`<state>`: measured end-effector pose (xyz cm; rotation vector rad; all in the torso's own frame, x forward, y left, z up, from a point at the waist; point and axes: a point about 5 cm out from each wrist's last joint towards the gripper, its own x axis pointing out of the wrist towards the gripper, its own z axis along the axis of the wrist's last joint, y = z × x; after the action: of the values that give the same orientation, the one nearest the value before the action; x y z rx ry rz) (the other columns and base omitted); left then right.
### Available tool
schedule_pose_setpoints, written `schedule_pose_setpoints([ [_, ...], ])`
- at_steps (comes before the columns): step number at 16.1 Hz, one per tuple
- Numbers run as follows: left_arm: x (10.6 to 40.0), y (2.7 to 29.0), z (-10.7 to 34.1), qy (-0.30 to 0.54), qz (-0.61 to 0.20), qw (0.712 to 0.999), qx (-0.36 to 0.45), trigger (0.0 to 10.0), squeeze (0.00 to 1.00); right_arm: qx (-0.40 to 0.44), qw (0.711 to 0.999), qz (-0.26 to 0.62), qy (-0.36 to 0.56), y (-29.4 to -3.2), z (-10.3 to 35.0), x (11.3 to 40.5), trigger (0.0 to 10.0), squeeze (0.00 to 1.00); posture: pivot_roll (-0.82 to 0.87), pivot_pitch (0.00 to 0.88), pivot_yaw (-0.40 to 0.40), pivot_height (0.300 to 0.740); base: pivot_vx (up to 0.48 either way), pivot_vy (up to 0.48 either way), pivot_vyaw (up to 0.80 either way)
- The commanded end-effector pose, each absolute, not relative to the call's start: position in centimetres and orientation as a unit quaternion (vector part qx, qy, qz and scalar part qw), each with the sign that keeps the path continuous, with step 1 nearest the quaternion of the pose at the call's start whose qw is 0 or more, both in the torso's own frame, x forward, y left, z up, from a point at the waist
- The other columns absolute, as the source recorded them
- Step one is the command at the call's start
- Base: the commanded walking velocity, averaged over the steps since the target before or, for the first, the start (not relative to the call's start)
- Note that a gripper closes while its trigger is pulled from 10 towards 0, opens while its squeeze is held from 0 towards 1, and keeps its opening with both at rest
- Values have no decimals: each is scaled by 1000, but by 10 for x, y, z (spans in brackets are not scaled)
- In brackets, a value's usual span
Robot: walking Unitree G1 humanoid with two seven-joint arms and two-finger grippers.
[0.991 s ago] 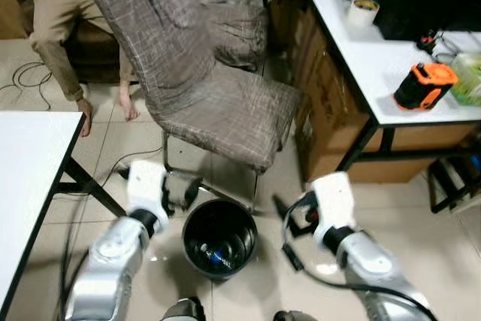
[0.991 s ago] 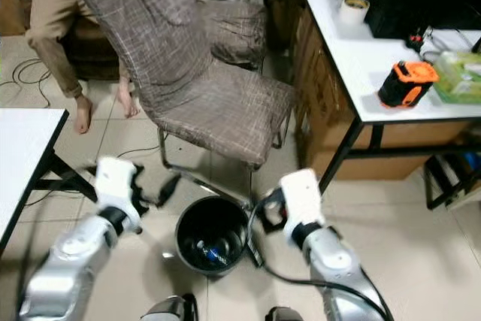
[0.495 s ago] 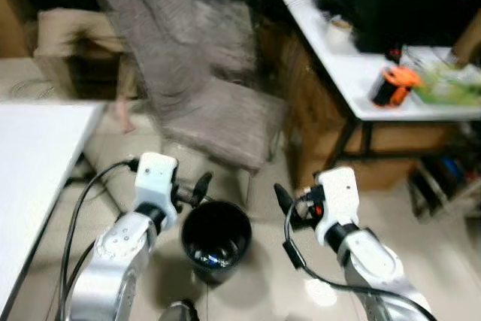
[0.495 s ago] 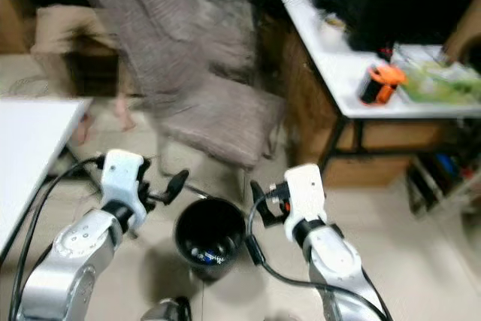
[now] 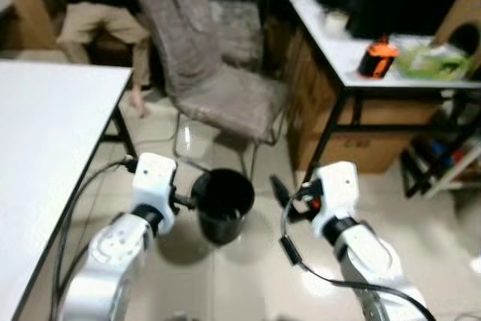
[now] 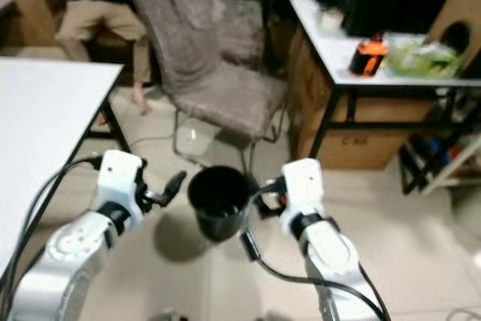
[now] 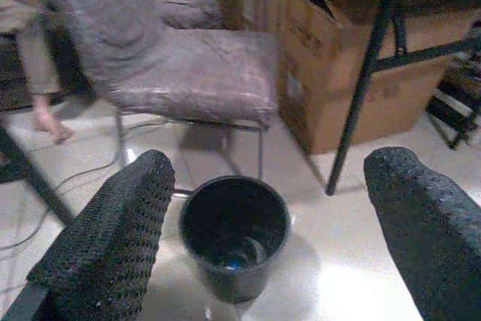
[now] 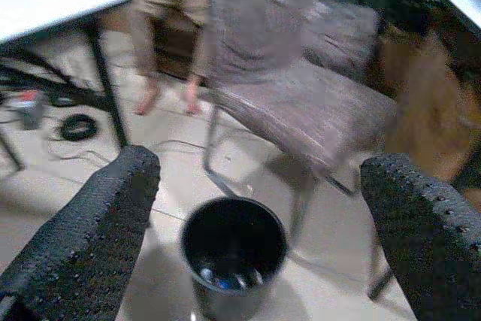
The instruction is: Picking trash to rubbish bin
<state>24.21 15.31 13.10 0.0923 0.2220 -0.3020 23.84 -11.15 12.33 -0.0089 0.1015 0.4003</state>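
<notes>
one black rubbish bin on the tiled floor just in front of the grey chair, between left tool and right tool, both spread wide and empty; some scraps inside; likely light, stiff plastic, best gripped at the rim; two tabletops, one seated person

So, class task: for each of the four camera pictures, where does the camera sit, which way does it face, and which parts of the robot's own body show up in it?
Left eye view: head camera, looking down at the rubbish bin; both silver arms show.
Right eye view: same head, same scene, slightly shifted.
Left wrist view: looks along the open left hand down into the bin.
Right wrist view: looks along the open right hand at the bin and the chair.
All four share the bin.
</notes>
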Motion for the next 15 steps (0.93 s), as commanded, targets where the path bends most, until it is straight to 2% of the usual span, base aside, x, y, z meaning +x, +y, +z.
schedule_pose_setpoints([
  [1,243,151,140,98,-150,983,46,10000,0,0,979,202,28,-113,132,241,10000,0,-46,47,-20,740,-240,0,613],
  [4,250,151,161,65,-147,986,47,10000,0,2,976,217,3,-109,141,242,10000,0,-42,47,-25,740,-242,0,800],
  [13,248,158,165,67,-130,988,50,10000,0,4,975,224,6,-107,139,243,10000,0,-34,48,-35,740,-243,0,800],
  [15,252,165,170,43,-96,993,52,10000,0,19,976,218,11,-109,138,244,10000,0,-36,48,-36,740,0,0,0],
])
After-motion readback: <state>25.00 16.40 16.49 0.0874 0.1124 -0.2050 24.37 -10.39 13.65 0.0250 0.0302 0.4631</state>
